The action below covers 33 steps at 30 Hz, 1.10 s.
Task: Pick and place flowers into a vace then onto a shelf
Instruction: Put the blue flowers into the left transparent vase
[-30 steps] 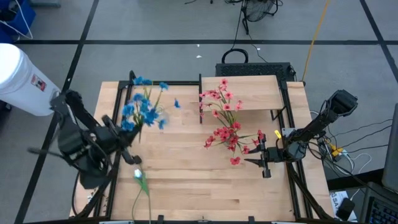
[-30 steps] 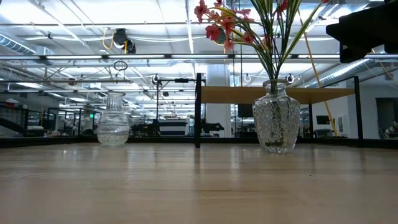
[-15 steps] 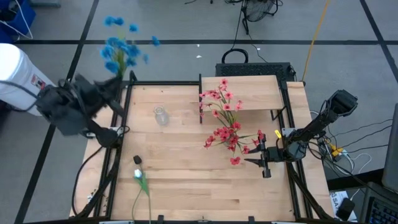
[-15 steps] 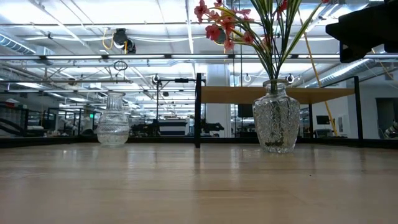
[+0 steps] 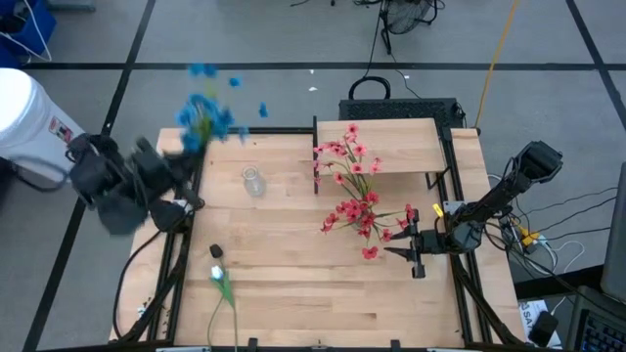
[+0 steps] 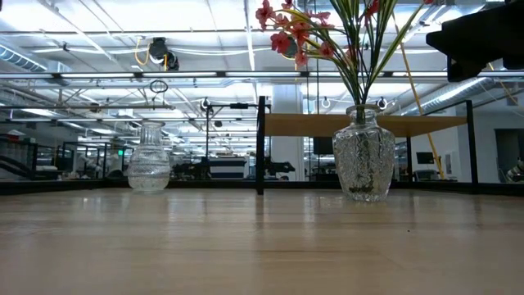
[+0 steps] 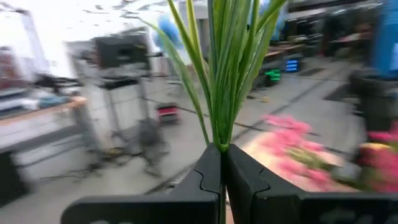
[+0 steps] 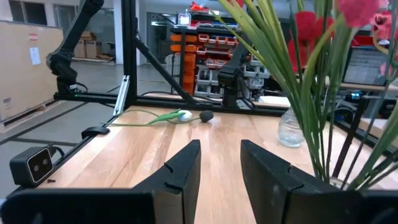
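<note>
Your left gripper (image 7: 222, 163) has swung the blue-petalled bunch (image 5: 208, 110) back toward the desk's (image 5: 293, 274) far-left corner — jaws clamped on thin green stalks; right gripper (image 8: 219, 163) waits, jaws parted, empty — beside the red-pink sprays (image 5: 354, 200).

light: bright ceiling strips | shadows: faint | blur: left wrist view, heavy motion smear

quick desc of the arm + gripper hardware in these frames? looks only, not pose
Two dark, nearly black jointed arms of slim links. The left gripper has matte black fingers with stepped, notched inner edges. The right gripper has the same black fingers, broad and angular, tapering toward the tips. Cables trail by the right arm's base. No markings legible on either.
</note>
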Motion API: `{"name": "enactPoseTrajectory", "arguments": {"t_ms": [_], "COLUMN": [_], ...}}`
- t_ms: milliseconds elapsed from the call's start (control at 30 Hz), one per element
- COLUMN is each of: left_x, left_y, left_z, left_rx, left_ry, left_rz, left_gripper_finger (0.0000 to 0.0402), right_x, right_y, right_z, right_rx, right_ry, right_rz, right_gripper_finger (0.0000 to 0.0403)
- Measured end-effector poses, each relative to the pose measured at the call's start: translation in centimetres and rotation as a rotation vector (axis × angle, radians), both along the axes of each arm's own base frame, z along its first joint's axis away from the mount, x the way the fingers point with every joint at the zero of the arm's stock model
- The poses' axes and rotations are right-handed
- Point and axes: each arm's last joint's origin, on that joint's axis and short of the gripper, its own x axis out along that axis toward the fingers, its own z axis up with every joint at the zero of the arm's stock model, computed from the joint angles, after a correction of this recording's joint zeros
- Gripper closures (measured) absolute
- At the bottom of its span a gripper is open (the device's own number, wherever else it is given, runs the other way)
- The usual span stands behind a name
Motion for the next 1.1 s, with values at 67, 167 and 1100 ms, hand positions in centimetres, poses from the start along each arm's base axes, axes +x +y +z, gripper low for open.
{"name": "enactPoseTrajectory", "arguments": {"t_ms": [67,167,1100], "left_x": [0.1,0.9,5.9], "left_y": [-1.1,-2.3,4.9], "left_z": [-0.8,-2.7,-9.9], "left_rx": [-0.044,-0.027,0.174], "left_ry": [-0.015,-0.014,-0.189], "left_rz": [-0.076,-0.077,-0.109], "left_gripper_finger": [0.0394,0.0394,0.0394], "right_x": [0.1,0.2,0.6], "right_y": [-0.1,-0.3,-0.6], "right_z": [0.0,0.0,-0.1], "right_rx": [-0.006,-0.006,0.041], "right_ry": [0.000,0.000,0.005], "right_rz": [-0.010,-0.023,0.044], "right_gripper_finger": [0.0298,0.0298,0.0298]}}
